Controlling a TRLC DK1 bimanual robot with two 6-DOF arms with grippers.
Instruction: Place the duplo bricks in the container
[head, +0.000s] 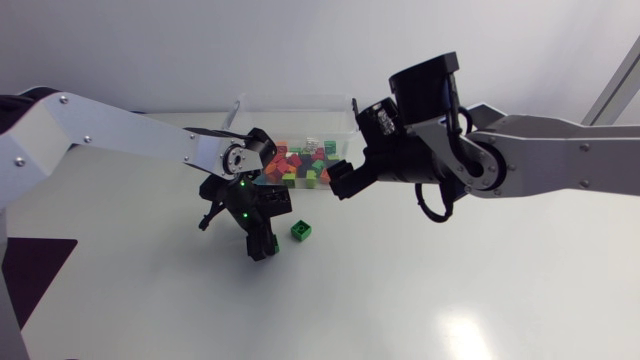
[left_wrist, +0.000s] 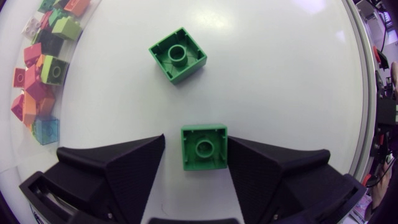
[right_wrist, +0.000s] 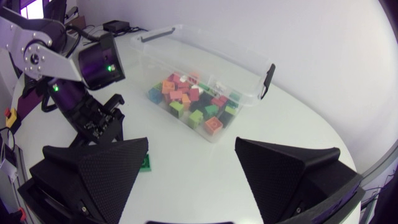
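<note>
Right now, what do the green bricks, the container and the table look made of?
Green bricks: moulded plastic, slight sheen, hollow undersides showing. Container: clear, probably rigid plastic; contents show through its walls. Table: smooth white, semi-gloss by the lamp glare; laminate or painted, cannot tell.

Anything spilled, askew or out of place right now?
Nothing spilled or damaged. Outside the container: one green brick between the left gripper's open fingers, a second green brick ahead of it, rotated relative to the first.
</note>
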